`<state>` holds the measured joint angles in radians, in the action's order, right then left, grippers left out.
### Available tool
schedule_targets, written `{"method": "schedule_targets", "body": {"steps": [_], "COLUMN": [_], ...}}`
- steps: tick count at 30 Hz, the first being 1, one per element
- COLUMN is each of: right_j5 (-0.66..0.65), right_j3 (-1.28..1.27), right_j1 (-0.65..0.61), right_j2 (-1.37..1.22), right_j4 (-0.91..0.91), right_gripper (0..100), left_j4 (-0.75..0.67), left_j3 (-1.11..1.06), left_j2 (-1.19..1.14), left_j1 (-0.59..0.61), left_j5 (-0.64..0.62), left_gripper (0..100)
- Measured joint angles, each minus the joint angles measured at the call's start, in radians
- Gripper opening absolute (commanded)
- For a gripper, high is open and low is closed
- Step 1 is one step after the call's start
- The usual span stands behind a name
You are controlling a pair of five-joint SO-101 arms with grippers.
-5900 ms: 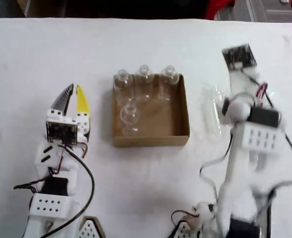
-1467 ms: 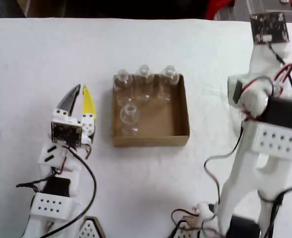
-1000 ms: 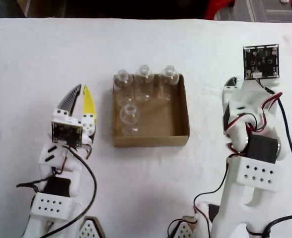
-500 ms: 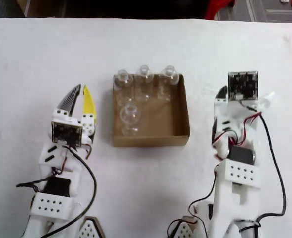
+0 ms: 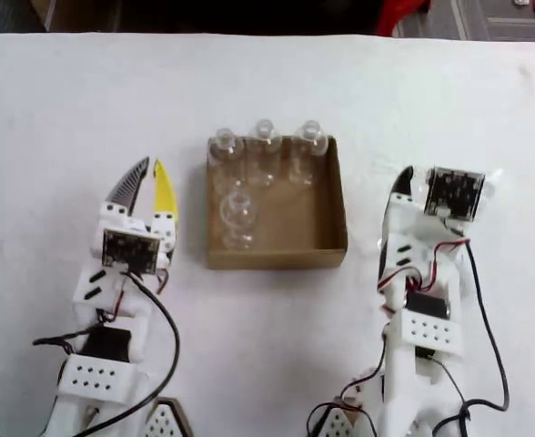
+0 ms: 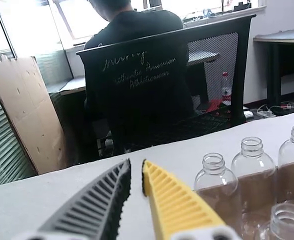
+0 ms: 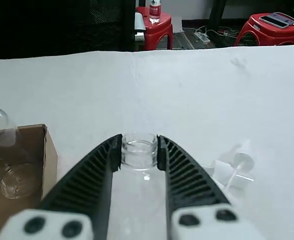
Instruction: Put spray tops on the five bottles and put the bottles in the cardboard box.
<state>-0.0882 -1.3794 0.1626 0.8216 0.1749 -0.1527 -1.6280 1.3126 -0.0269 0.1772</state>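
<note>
- Against the earlier frames, the right gripper (image 7: pixel 139 145) has drawn back a little, still to the right of the cardboard box (image 5: pixel 333 196) with a clear gap. The left gripper (image 5: pixel 149 166) keeps almost the same place left of the box.
- The four bottles (image 5: pixel 265 138) in the box are unchanged: three upright along its far wall, one nearer its left middle.
- The right wrist view shows the right gripper's fingers clamped on the neck of a fifth bottle (image 7: pixel 139 152). In the high view the arm covers this bottle.
- A spray top (image 7: pixel 234 167) lies on the table (image 7: pixel 187 90), on the side of the held bottle away from the box. In the high view, a small white piece there is probably the same part.
- The held bottle is upright, with its open mouth at the fingertips, facing up.
- The left wrist view shows the left gripper's fingers a little open, with a clear gap and nothing between them.
</note>
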Motion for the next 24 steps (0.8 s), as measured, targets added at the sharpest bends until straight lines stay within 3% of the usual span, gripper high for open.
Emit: {"method": "schedule_targets", "body": {"steps": [12, 24], "right_j5": [0.0, 0.0], "right_j3": [-0.206, -0.226], "right_j1": [-0.063, -0.095], "right_j2": [0.0, -0.057], "right_j4": [0.341, 0.368], "right_gripper": [1.9, 1.9], "left_j4": [-0.002, -0.002], "left_j3": [0.0, 0.0], "left_j2": [0.0, 0.0], "left_j1": [0.0, 0.0], "left_j5": [0.0, 0.0], "left_gripper": [4, 4]}}
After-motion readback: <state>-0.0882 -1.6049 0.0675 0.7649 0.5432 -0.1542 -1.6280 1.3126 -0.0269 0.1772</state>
